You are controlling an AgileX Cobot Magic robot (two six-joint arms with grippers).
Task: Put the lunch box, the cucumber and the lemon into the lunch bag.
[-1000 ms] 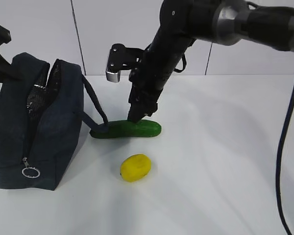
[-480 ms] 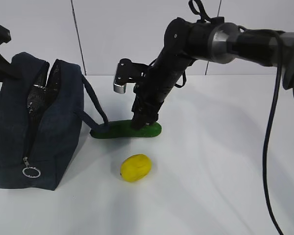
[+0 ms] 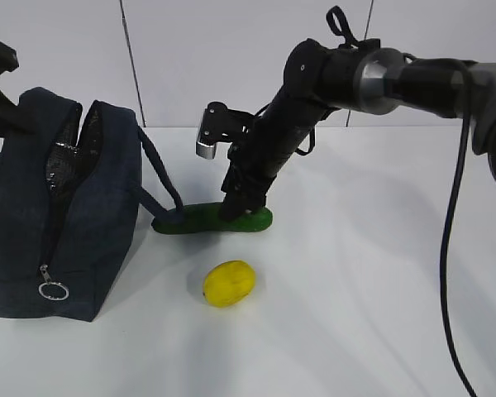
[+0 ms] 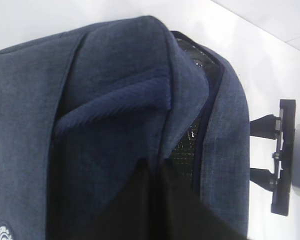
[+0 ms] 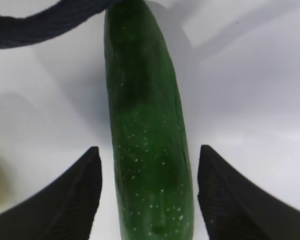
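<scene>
The dark green cucumber (image 3: pixel 215 220) lies on the white table, its left end touching the lunch bag's handle strap (image 3: pixel 161 178). My right gripper (image 3: pixel 236 211) is down over its right half, open, one finger on each side of the cucumber (image 5: pixel 145 135) with gaps showing. The yellow lemon (image 3: pixel 229 283) sits in front of it. The navy lunch bag (image 3: pixel 74 223) stands at the left, its top zipper open. My left gripper (image 4: pixel 160 170) is shut on the bag's top rim fabric (image 4: pixel 115 100). The lunch box is not in view.
The bag's silver zipper ring (image 3: pixel 53 290) hangs at its front end. The strap (image 5: pixel 40 22) crosses beyond the cucumber's far end. The right wrist camera bracket (image 3: pixel 211 132) juts toward the bag. White table spreads to the right and front.
The right arm has swung lower and to the right while its gripper settled down around the cucumber. Cucumber, lemon, bag and left arm have not moved.
</scene>
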